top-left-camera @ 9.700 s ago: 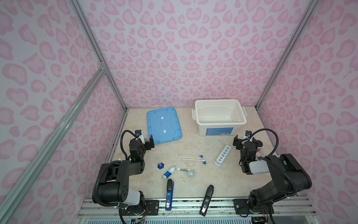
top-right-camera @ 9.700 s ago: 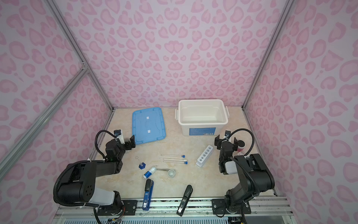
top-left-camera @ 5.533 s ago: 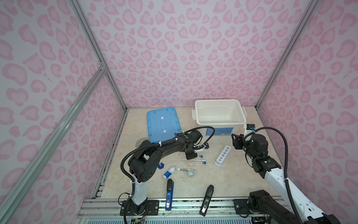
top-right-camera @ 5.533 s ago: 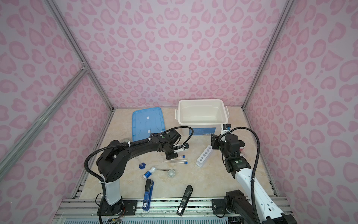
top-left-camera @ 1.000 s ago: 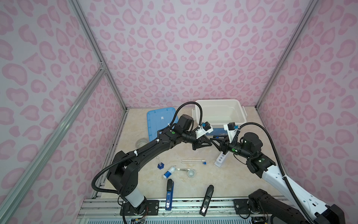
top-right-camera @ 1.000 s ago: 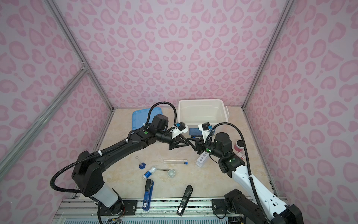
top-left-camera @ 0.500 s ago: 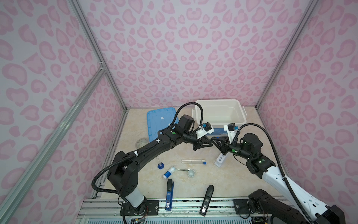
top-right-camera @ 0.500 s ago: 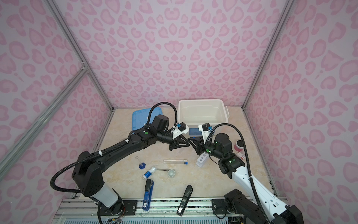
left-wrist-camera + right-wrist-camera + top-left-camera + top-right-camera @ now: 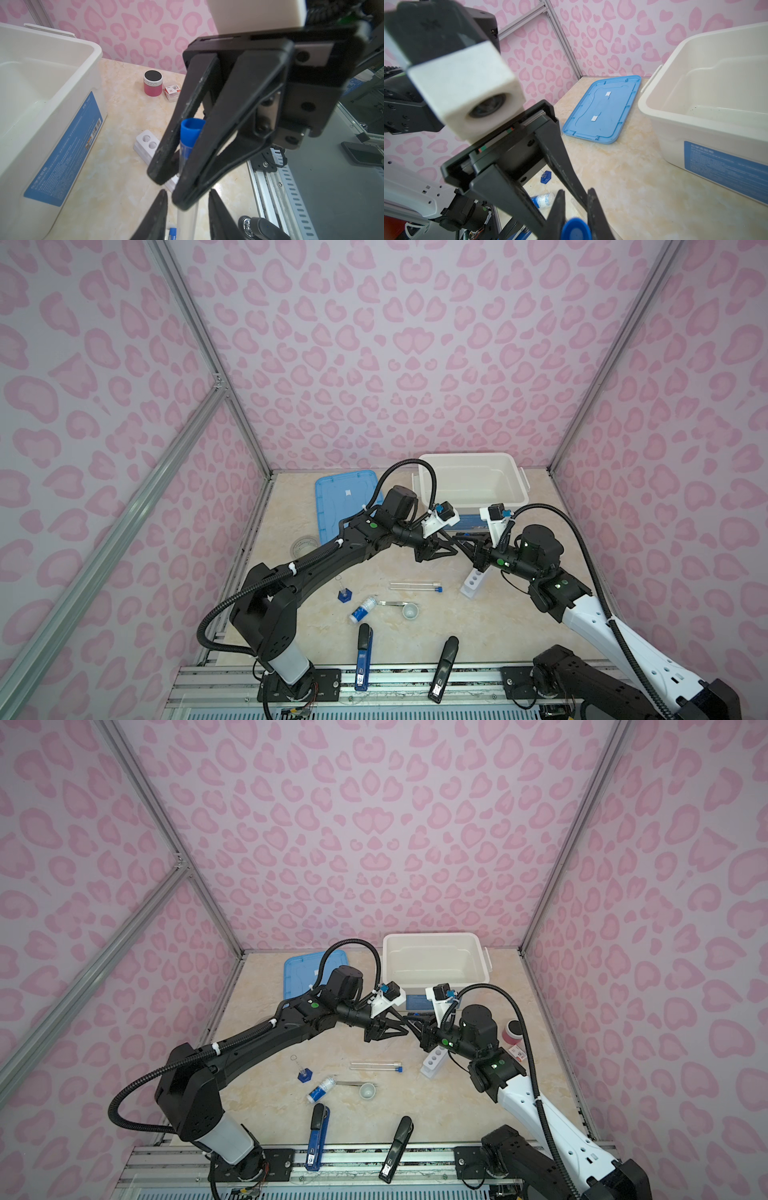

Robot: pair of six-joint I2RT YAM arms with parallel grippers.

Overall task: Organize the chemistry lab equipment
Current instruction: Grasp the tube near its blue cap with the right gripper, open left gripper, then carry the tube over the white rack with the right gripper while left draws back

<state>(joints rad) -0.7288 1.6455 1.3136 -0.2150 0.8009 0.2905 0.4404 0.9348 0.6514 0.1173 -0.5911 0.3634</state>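
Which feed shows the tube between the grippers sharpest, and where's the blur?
Left wrist view: sharpest, the blue-capped test tube crisp in the right gripper. Right wrist view: its blue cap and the left arm's camera block are soft, too near the lens. Both top views: evenly lit, no glare, tube too small.

The worktop (image 9: 478, 639) looks like polished marble, the bin (image 9: 498, 489) smooth glossy plastic, its lid (image 9: 340, 506) matt plastic, the test tube (image 9: 189, 137) clear (glass or plastic, can't tell).
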